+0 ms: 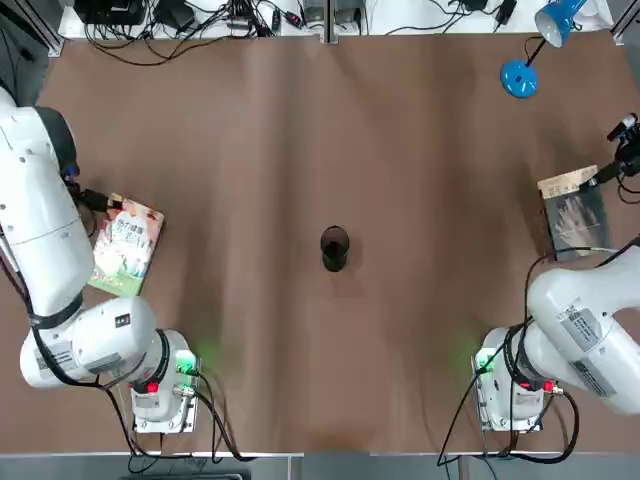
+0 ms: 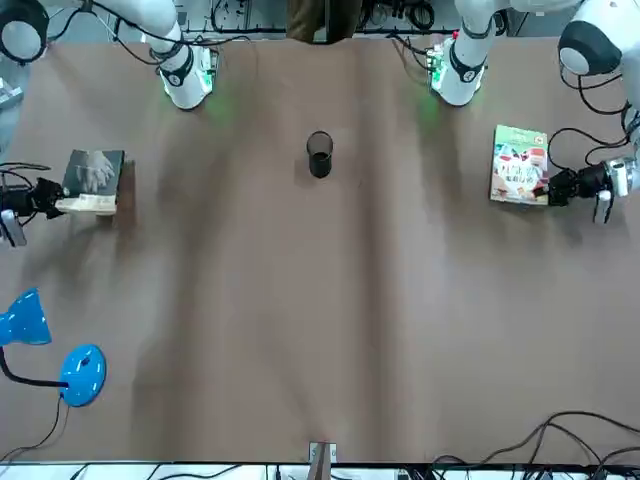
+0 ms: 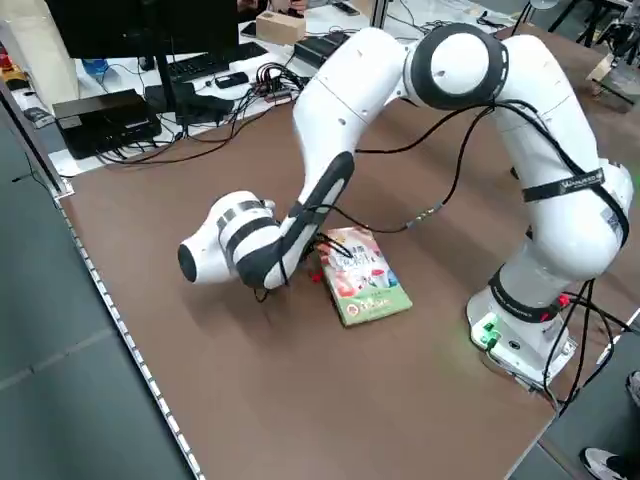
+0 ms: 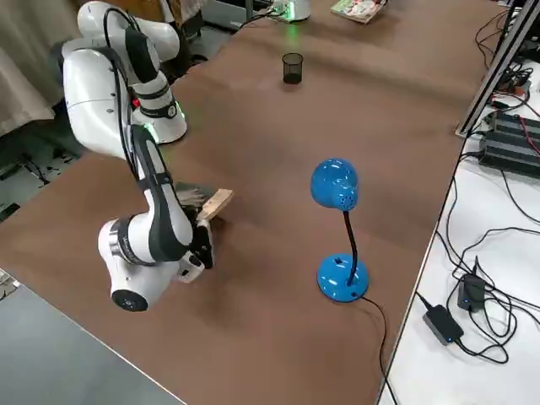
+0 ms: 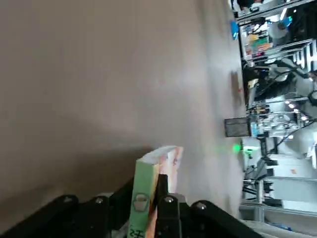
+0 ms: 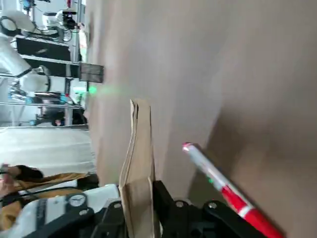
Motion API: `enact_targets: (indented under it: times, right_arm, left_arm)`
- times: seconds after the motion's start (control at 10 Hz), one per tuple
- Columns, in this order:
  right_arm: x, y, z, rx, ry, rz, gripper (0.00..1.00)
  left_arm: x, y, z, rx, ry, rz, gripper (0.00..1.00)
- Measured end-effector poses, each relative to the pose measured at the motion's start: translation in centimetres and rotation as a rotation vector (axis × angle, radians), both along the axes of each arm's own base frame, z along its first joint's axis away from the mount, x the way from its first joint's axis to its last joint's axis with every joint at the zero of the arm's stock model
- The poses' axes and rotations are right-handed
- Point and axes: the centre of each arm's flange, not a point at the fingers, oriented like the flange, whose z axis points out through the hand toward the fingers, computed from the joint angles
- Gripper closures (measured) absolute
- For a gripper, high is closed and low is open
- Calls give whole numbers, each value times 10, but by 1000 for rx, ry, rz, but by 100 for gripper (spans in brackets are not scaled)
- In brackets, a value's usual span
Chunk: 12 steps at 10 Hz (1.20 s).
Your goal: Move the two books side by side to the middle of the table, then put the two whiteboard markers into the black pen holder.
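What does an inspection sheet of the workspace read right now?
Surface: brown table, bare around the centre.
Job's things: floral book at the robot's left edge; grey book at its right edge; black pen holder upright mid-table; one marker under the grey book.
Clutter: blue desk lamp.
Grippers: left tool shut on floral book; right tool shut on grey book.
Cables: cords along the far edge.
Surroundings: desks with a monitor and electronics, people nearby.

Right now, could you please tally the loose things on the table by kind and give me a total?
Books: 2, a floral one held by the left hand and a dark grey one held by the right hand.
Markers: 1 visible.
Black pen holders: 1.
Blue desk lamps: 1.
Total: 5.
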Motion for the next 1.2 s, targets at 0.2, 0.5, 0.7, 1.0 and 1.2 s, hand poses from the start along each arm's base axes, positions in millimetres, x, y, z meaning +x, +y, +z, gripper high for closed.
enact_targets:
  times: [0.2, 0.5, 0.7, 1.0, 1.2]
  right_arm:
    - [7, 15, 24, 24, 68, 22, 81]
    - [29, 43, 70, 27, 156, 46, 81]
    - [42, 56, 130, -19, 148, 57, 81]
    - [55, 91, 217, -74, 159, 57, 81]
    - [66, 122, 263, -112, 198, 34, 81]
  left_arm:
    - [18, -13, 25, -40, 22, 7, 81]
    - [76, -60, 81, -58, 60, 28, 81]
    - [121, -117, 104, -124, 44, -2, 81]
    - [183, -185, 127, -177, 37, -35, 81]
    - [223, -268, 130, -106, 67, -65, 81]
